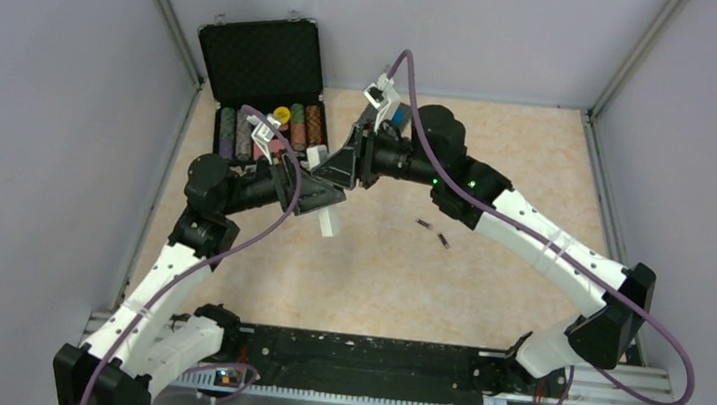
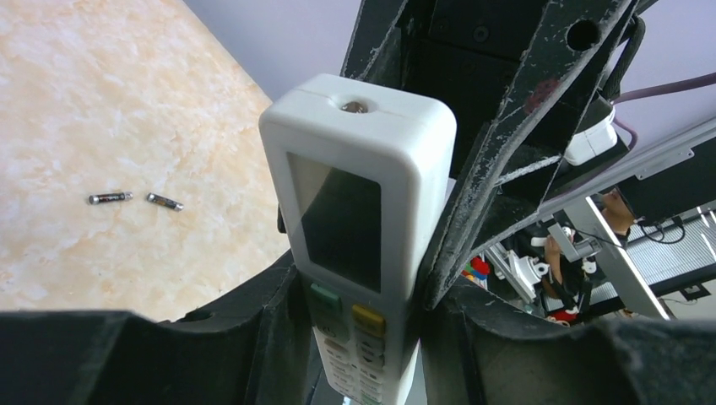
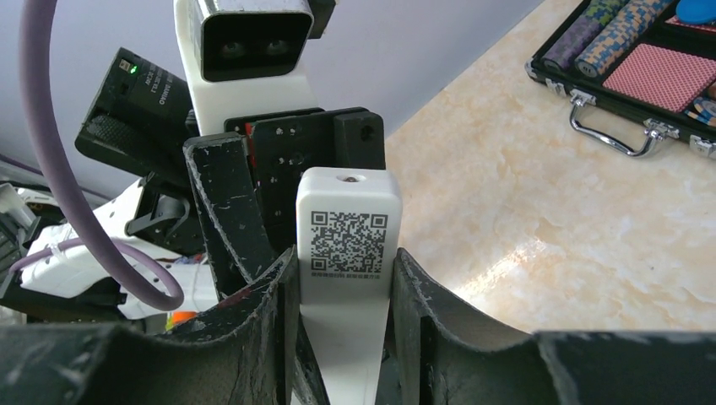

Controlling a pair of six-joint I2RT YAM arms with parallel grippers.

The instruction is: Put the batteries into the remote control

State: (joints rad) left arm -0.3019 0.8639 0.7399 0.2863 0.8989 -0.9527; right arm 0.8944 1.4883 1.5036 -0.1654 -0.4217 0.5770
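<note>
The white remote control [image 2: 359, 160] is held in the air between both grippers. My left gripper [image 2: 363, 304] is shut on its sides, just below the dark display, with the buttons facing this camera. My right gripper [image 3: 342, 278] is shut on the same remote control [image 3: 348, 202] from the other side, where its plain back carries a QR label. From above, the lower end of the remote control [image 1: 328, 222] sticks out beneath the two grippers, left gripper [image 1: 307, 193] and right gripper [image 1: 336, 168]. Two batteries [image 1: 434, 232] lie side by side on the table to the right, also seen as batteries [image 2: 135, 199].
An open black case [image 1: 261, 62] with poker chips and cards stands at the back left, its handle side case edge [image 3: 591, 110] in the right wrist view. Grey walls enclose the table. A black rail [image 1: 369, 354] runs along the near edge.
</note>
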